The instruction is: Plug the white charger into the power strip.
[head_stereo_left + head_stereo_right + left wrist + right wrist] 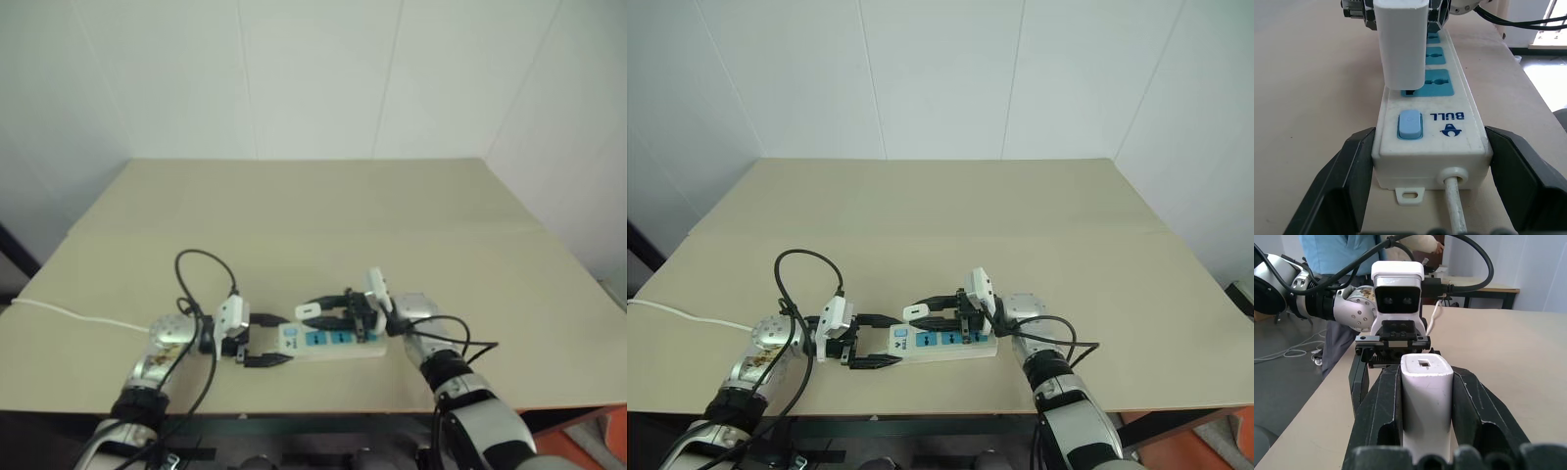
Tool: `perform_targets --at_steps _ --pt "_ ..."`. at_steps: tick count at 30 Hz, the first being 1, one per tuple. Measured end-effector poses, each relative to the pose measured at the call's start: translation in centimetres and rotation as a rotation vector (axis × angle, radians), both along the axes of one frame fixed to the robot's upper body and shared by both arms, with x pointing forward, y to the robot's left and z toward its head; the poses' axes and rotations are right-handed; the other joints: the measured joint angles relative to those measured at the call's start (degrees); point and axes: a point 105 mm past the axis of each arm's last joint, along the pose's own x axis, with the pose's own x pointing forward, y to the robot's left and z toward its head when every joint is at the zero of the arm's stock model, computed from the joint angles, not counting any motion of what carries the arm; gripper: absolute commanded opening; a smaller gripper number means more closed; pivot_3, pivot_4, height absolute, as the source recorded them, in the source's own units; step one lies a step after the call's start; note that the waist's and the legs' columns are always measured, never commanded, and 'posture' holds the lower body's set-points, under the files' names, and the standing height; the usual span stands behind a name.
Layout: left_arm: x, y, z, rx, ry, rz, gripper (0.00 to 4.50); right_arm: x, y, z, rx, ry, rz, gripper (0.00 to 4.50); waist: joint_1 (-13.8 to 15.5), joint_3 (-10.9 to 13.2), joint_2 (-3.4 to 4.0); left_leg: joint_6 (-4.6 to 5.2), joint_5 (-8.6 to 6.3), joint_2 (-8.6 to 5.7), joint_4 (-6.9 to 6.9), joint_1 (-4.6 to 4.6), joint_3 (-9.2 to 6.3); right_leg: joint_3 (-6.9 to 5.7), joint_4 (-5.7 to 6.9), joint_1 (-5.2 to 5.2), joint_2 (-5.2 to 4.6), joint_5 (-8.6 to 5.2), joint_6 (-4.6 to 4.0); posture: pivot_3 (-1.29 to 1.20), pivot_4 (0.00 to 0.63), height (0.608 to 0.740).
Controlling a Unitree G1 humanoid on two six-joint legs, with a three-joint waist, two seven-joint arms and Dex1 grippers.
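I'm at insertion: my right gripper [1426, 431] clamps the white charger [1401, 44] above the socket nearest the switch while the spread left gripper [1422, 181] flanks the power strip [1432, 147], so next I line the charger up with that socket before pressing down.

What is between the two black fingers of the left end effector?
In the left wrist view, the switch end of the power strip sits between the left end effector's fingers, with its white cord coming out toward the camera.
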Motion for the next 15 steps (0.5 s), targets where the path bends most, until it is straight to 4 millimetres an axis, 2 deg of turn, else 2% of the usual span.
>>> perform_targets --at_steps 8,15 --pt "0.0 0.04 -0.05 0.003 0.004 0.001 3.22 0.49 0.17 -0.07 -0.019 0.115 0.015 1.12 -0.02 -0.12 0.01 0.0 0.0 0.0 -0.06 0.03 -0.01 0.01 0.0 -0.01 0.0 -0.02 -0.04 0.0 0.15 0.74" --pt "-0.03 -0.01 -0.07 0.003 0.005 -0.001 3.22 0.48 -0.03 -0.18 -0.01 0.139 0.013 1.12 0.05 -0.17 0.02 -0.01 0.0 0.0 -0.09 0.02 -0.01 0.01 -0.03 0.0 0.0 -0.05 -0.08 0.0 0.15 0.74"
